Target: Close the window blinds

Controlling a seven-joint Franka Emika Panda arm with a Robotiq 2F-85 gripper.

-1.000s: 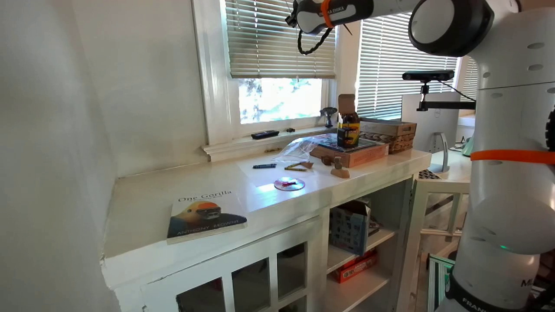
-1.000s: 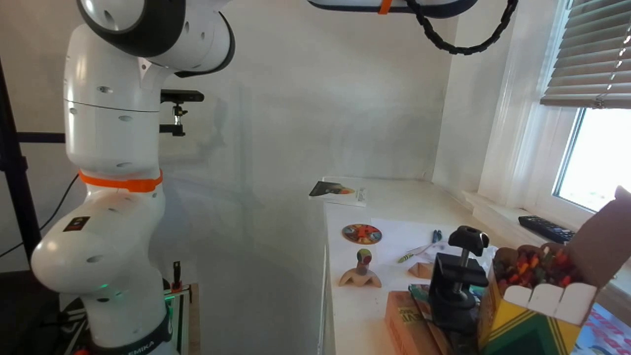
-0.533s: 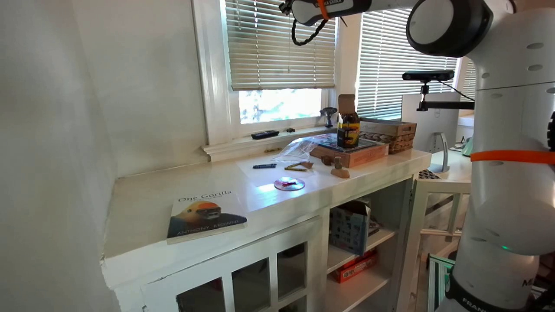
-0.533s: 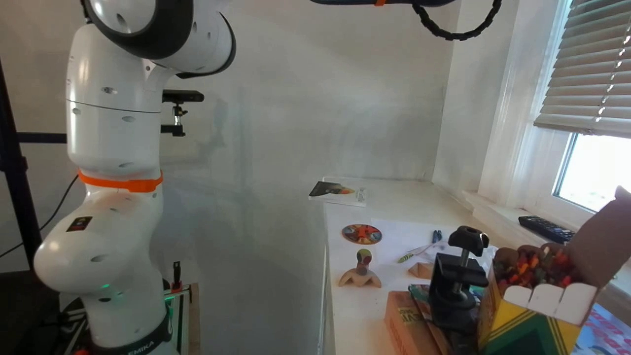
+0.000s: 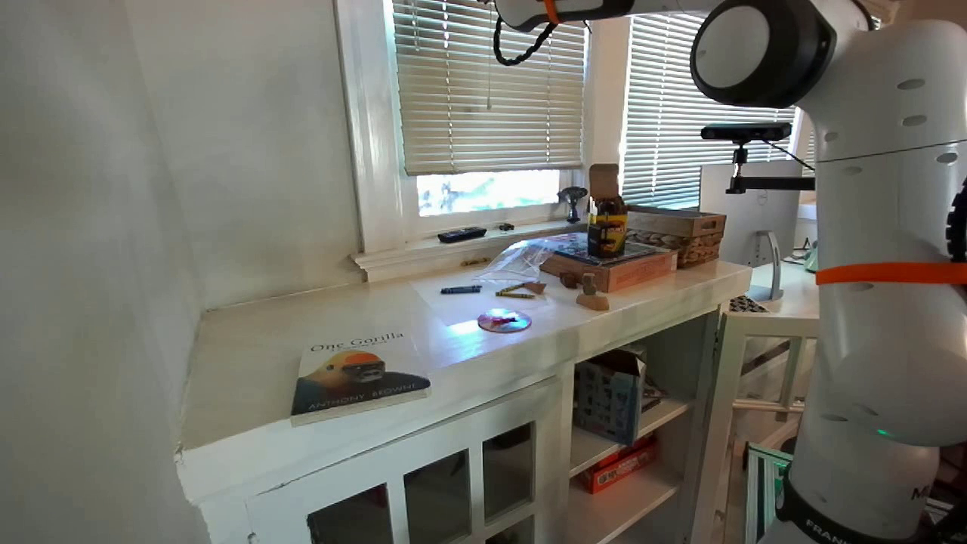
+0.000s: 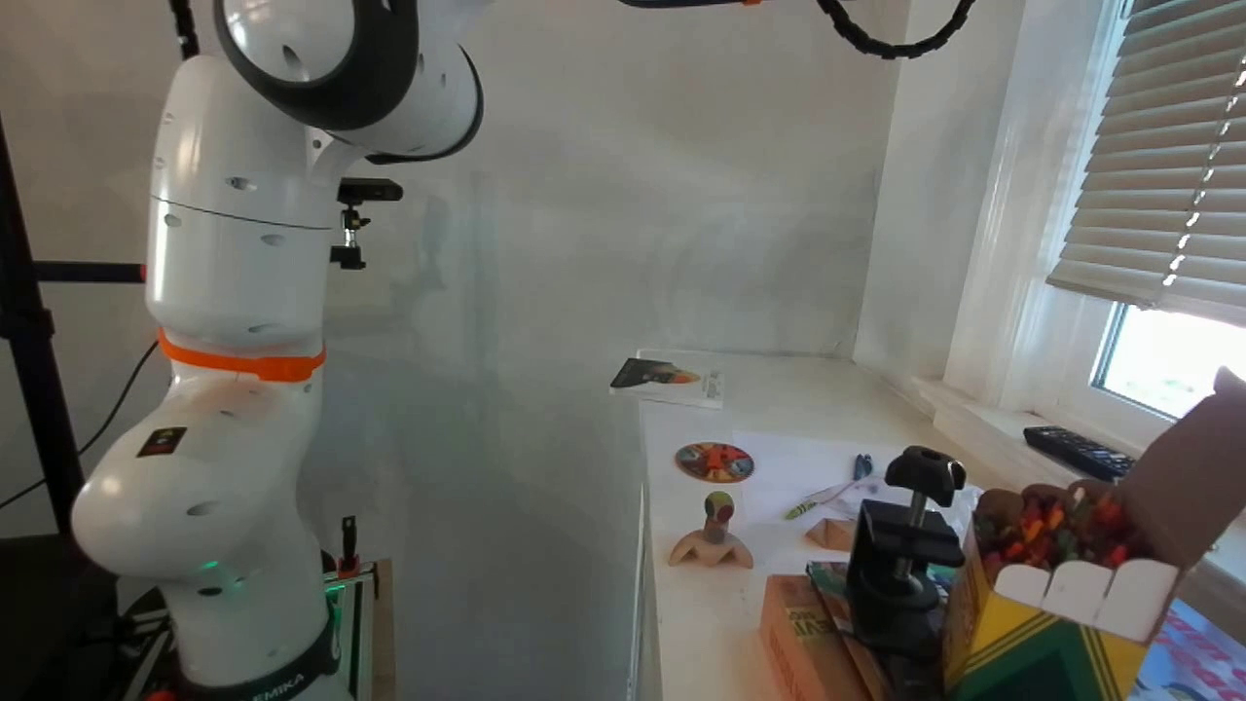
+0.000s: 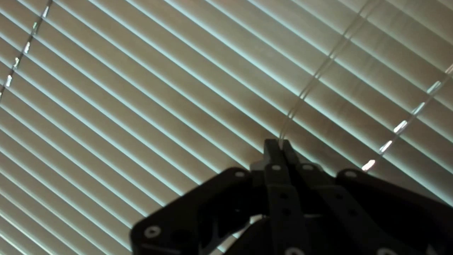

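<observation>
Pinching a thin, pale cord (image 7: 317,74) between two fingers (image 7: 271,151) pressed together, the dark gripper (image 7: 279,143) is in front of the window blinds (image 7: 141,106) in the wrist view, where narrow slats slant across the whole background. In both exterior views the blinds hang inside a white window frame (image 5: 368,113), and below their bottom edge a bright strip of glass (image 5: 483,195) shows above the sill (image 5: 408,253). In an exterior view the robot's white arm (image 5: 884,227) rises at the right, and its forearm (image 5: 604,9) runs along the top edge in front of the blinds, with a black cable (image 5: 514,62) looping beneath it. On the sill lies a black remote control (image 5: 462,235). Below runs a white counter (image 5: 249,332), where a picture book (image 5: 361,378) titled One Gorilla lies near the wall (image 5: 257,189), well apart from a shiny round disc (image 5: 505,320) and a few crayons (image 5: 461,289), with a flat orange-brown box (image 5: 642,270) farther along. In an exterior view a black clamp (image 6: 876,545) stands just beside a yellow and green box (image 6: 1056,638), its cardboard flap (image 6: 1192,467) raised, filled with small coloured pieces (image 6: 1046,526)
</observation>
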